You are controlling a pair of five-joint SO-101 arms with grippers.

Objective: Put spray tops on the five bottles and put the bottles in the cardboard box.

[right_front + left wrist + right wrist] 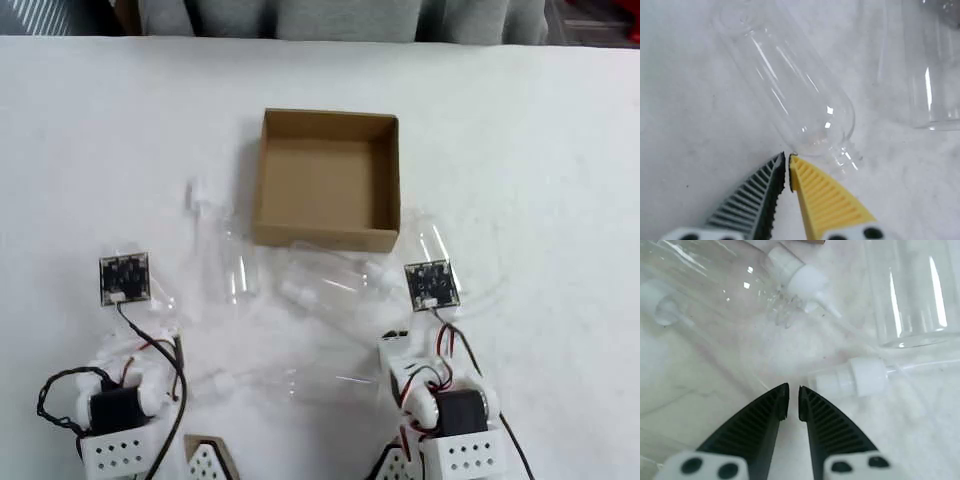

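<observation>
Nearest, the left gripper (788, 159) has its jaws clenched on nothing, tips just beside the neck of a clear bottle (790, 85) lying on the white surface (80, 150). The right gripper (793, 402) has its jaws all but closed, likewise bare, near a loose spray top (860, 377). Farther back, more bottles (330, 282) lie scattered before the open cardboard box (327, 237).
</observation>
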